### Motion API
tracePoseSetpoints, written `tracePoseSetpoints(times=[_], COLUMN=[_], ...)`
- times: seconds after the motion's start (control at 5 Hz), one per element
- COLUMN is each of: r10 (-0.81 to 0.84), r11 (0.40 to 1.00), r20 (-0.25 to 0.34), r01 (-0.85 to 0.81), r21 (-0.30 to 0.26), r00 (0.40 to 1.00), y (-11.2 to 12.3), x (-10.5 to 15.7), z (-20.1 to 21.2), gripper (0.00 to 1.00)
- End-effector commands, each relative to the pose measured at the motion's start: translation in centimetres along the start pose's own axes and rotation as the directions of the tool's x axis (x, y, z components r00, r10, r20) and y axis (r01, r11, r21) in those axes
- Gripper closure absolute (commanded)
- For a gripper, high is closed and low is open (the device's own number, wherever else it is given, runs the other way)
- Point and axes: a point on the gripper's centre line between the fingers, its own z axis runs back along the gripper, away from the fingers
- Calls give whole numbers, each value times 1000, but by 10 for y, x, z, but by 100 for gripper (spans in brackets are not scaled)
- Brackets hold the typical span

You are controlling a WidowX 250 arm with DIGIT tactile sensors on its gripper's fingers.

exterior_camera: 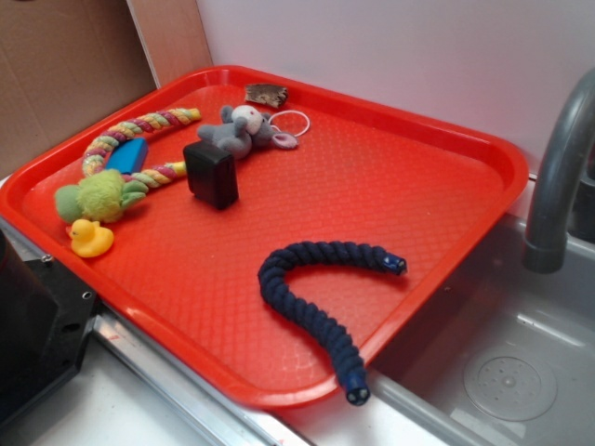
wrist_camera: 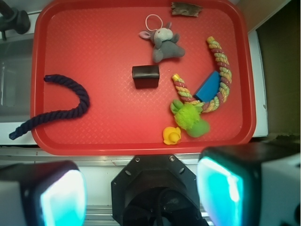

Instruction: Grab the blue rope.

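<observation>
the blue rope (wrist_camera: 70,106) lies in a hook shape on the red tray (wrist_camera: 103,42), ahead of the claw (wrist_camera: 141,188) and off to its left in the wrist view. one capped end hangs over the tray's near rim, the other curls back toward the left rim of the tray. the claw sits off the tray at its near edge, its two pads (wrist_camera: 221,188) spread well apart with nothing between them.

the step in hand, as i judge it, is the approach. the curved middle of the rope looks like the best place to close on: it lies flat on the tray, well apart from everything else. lining the pads across the strand, not along it, should let them pinch its full thickness. the overhanging end is a poorer target, since the rim would get in the way.

further right of the claw are the black block (wrist_camera: 146,76), the grey plush mouse (wrist_camera: 164,44), the twisted rope toy (wrist_camera: 218,75), the green plush (wrist_camera: 190,117) and the yellow duck (wrist_camera: 172,135), none near the rope.
</observation>
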Motion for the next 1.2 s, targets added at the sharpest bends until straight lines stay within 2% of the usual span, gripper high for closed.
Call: tracePoseSetpoints(times=[0.0,0.2,0.4,0.6,0.8,1.0], r10=[0,18,119,159,75,0], r11=[1000,992,987,983,997,1000], r20=[0,60,173,138,76,-25], r01=[0,-11,-97,-144,-76,1], r21=[0,-126,-132,-112,15,25], r00=[1000,998,978,978,994,1000], y=[0,-26,-50,-77,-96,-96], x=[0,12,41,69,78,79], z=[0,-52,-98,-151,-190,-208], gripper=[0,0,0,0,0,0])
